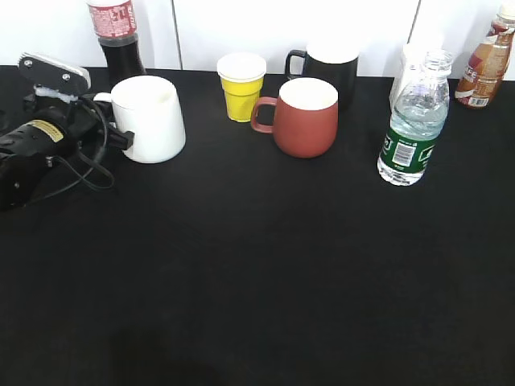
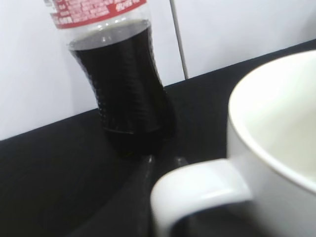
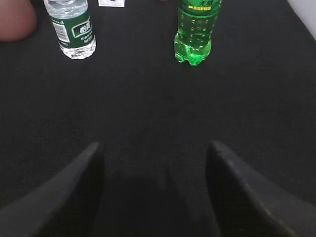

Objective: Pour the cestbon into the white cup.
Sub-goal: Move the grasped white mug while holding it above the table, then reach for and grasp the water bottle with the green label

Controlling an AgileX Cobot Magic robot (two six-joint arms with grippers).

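The cestbon [image 1: 413, 121], a clear bottle with a dark green label and no cap, stands upright at the right of the black table. It also shows at the top left of the right wrist view [image 3: 74, 29]. The white cup [image 1: 151, 118] stands at the left. Its handle [image 2: 197, 190] fills the foreground of the left wrist view. My left gripper [image 1: 121, 138] sits at that handle with its dark fingertips [image 2: 164, 159] close together on it. My right gripper [image 3: 153, 148] is open and empty, raised over bare table, well short of the cestbon. It is out of the exterior view.
A cola bottle [image 1: 117, 36] stands behind the white cup. A yellow cup [image 1: 241, 87], a red-brown mug [image 1: 306, 119] and a black mug [image 1: 326, 68] stand mid-table. A brown-labelled bottle [image 1: 485, 60] stands at the far right, and a green soda bottle [image 3: 195, 29] stands near the cestbon.
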